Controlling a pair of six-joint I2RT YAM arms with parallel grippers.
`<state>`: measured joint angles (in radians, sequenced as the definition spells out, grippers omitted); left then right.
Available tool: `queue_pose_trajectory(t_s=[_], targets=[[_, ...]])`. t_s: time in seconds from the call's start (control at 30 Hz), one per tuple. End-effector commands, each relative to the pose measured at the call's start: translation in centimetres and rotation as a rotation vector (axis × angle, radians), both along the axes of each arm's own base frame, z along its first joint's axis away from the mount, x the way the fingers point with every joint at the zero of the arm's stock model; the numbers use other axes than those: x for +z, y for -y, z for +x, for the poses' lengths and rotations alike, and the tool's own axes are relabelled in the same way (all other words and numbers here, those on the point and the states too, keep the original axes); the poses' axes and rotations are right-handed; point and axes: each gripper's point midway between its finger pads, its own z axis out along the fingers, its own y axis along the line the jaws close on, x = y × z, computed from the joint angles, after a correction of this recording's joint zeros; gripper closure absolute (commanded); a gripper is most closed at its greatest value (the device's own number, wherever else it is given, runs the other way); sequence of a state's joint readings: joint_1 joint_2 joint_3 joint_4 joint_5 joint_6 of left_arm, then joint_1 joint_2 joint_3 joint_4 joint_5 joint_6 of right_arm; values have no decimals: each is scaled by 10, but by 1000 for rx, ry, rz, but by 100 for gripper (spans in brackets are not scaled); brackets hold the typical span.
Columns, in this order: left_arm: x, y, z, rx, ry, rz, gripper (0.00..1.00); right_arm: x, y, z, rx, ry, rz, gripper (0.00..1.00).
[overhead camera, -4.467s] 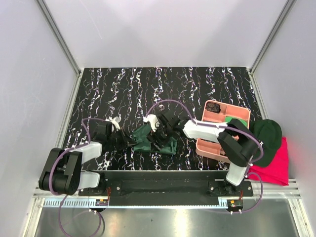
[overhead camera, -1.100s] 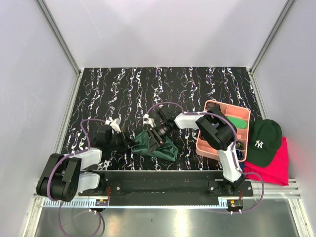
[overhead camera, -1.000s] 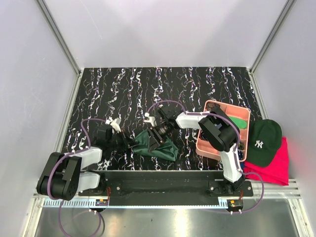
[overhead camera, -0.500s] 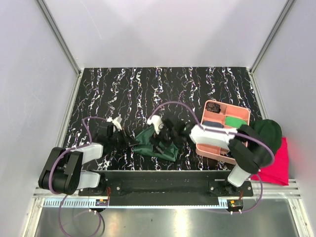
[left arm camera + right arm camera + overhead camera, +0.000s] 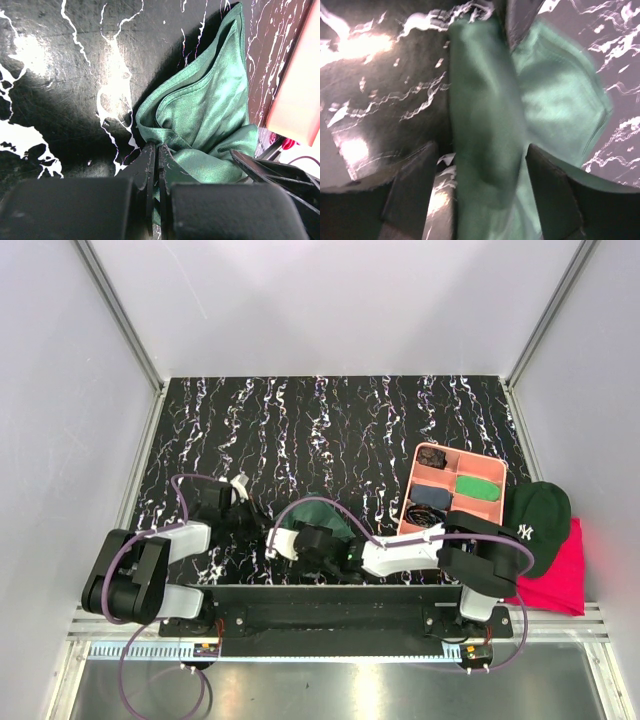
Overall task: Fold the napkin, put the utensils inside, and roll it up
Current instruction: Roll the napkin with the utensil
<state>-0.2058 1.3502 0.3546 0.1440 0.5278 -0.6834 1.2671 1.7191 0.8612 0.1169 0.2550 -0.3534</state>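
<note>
Left end effector (image 5: 156, 151) pinches napkin (image 5: 210, 115), right end effector (image 5: 481, 147) gapes, on pale-walled black marbled table (image 5: 330, 420).

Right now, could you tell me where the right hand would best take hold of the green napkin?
Probably the raised ridge of the napkin between the right hand's open fingers, approached straight from above. That fold stands bunched off the table, narrow enough to close across; the left hand pinches another fold.
</note>
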Motion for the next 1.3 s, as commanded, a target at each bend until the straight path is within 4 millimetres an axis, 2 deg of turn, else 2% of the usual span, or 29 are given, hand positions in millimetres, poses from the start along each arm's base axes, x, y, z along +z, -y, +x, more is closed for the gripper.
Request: queue_pose_trajectory(t_s=[0.0,0.13,0.27,0.37,0.4,0.43,0.47,0.5,0.53,0.57,0.6,0.63,0.7,0.73,0.83,1.03,1.07,1.27], targets=[[-14,-6,-9,4,-64,49,100,5,-13,17,-17,83,-4,23],[-14,-6,-10,-2,-65,48,100,-7,-11,21,-32,69,-38,32],[-12,-4,-12,-18,-61,36,100,-22,-6,23,-42,-29,-63,44],[-7,-2,-10,-24,-38,23,100,-35,-3,19,-34,-133,-84,48],[-4,0,-10,-30,-32,12,100,-44,4,8,-20,-208,-121,49],[-2,0,-10,-32,-25,9,100,-45,2,7,-18,-240,-121,49],[2,1,-7,-31,-5,4,98,-51,5,6,-22,-278,-135,51],[4,1,-6,-30,0,2,94,-58,9,-3,-8,-342,-150,53],[6,1,-5,-28,6,1,84,-58,6,-5,-4,-373,-144,54],[11,1,-4,-23,22,2,80,-65,12,-5,-26,-419,-157,57],[11,-2,-2,-5,29,15,75,-65,10,-11,-7,-473,-145,58],[13,-4,-1,6,36,23,64,-65,8,-13,-7,-503,-135,59],[18,-11,1,40,63,58,57,-63,9,-14,-13,-574,-107,62],[18,-15,1,57,65,77,47,-62,8,-14,-14,-592,-94,62],[24,-28,3,116,111,131,38,-52,5,-13,-10,-654,-53,62],[33,-36,-3,143,212,143,36,-26,-3,-8,7,-752,17,61],[38,-35,-2,134,241,136,36,-24,-3,-11,17,-786,20,61],[49,-23,-7,54,306,86,36,-9,-7,0,21,-930,88,61]])
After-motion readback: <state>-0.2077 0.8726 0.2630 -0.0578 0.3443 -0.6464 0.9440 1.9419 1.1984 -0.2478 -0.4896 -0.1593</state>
